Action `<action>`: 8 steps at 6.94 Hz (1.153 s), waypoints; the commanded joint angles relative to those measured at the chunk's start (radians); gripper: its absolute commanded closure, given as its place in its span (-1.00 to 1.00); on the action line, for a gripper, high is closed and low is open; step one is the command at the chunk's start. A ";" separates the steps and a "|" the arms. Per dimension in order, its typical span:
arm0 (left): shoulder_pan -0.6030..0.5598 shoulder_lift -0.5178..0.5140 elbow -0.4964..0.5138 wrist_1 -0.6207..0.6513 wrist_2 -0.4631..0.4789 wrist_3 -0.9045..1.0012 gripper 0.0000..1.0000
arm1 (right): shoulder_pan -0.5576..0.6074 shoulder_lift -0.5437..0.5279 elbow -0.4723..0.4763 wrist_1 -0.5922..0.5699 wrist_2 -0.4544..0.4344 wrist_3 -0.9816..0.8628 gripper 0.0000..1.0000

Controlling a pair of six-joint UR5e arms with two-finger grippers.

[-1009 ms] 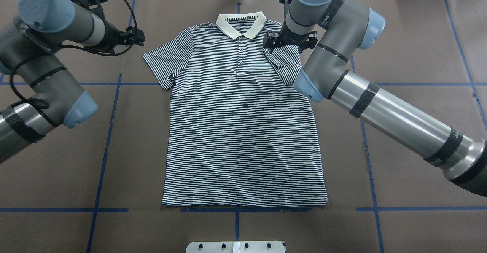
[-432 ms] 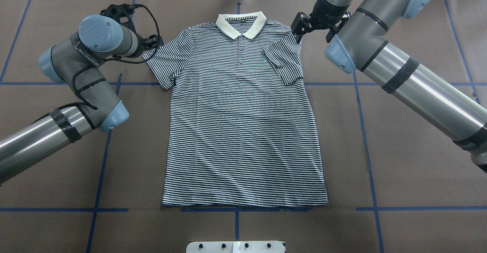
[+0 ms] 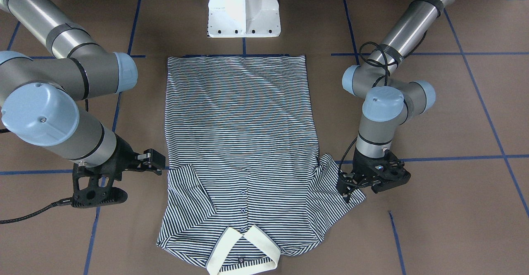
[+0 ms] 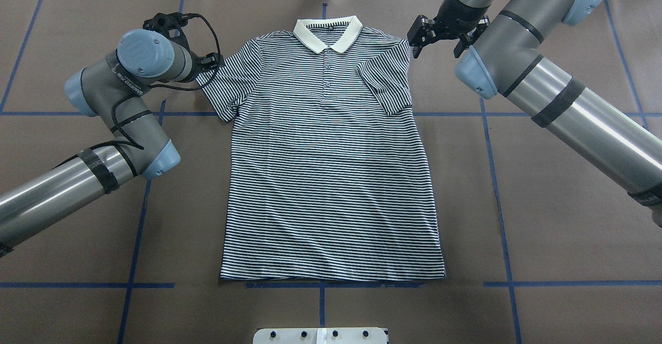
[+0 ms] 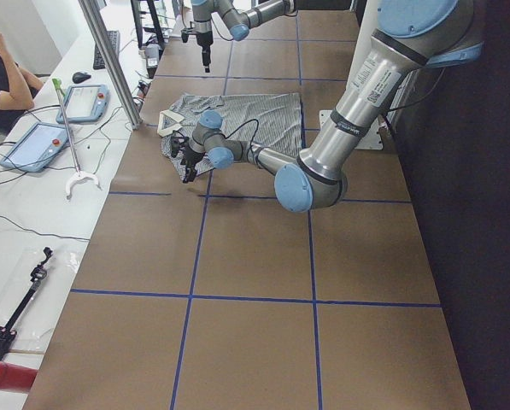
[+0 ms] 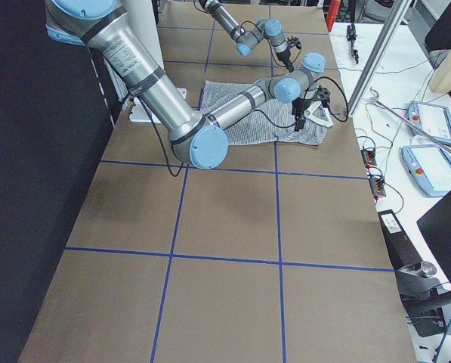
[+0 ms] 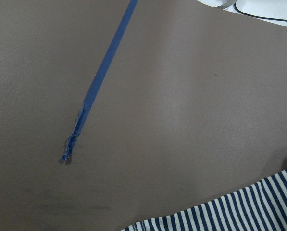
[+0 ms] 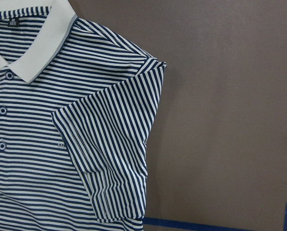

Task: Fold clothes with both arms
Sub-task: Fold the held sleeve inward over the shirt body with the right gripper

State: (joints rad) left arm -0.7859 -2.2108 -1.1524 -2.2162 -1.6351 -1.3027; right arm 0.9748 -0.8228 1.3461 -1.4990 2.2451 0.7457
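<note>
Flanking the striped polo shirt [image 4: 331, 178] lying flat on the brown table [image 4: 548, 220]: black left gripper [image 3: 346, 186], black right gripper [image 4: 437, 48].

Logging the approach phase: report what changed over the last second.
The right gripper moved off the polo shirt's folded-in sleeve, outward and away from the robot, and now hangs beside the shoulder. The left gripper moved inward to the edge of the other sleeve. No grasp or release is visible. The shirt lies flat as before, one sleeve folded in.

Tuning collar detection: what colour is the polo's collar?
The collar is plain cream, unstriped; shows best in the right wrist-mounted view.
</note>
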 commanded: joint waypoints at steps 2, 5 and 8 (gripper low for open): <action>0.005 0.000 0.014 -0.003 0.008 0.051 -0.87 | 0.002 -0.003 0.001 0.002 -0.002 0.000 -1.00; 0.007 -0.001 0.014 -0.003 0.008 0.066 -0.32 | 0.002 -0.003 0.001 0.002 -0.004 0.000 -1.00; 0.008 -0.010 0.014 -0.002 0.008 0.068 0.38 | 0.002 -0.004 0.001 0.002 -0.004 0.000 -1.00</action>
State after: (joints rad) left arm -0.7780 -2.2174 -1.1382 -2.2194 -1.6275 -1.2365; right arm 0.9772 -0.8258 1.3468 -1.4972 2.2412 0.7455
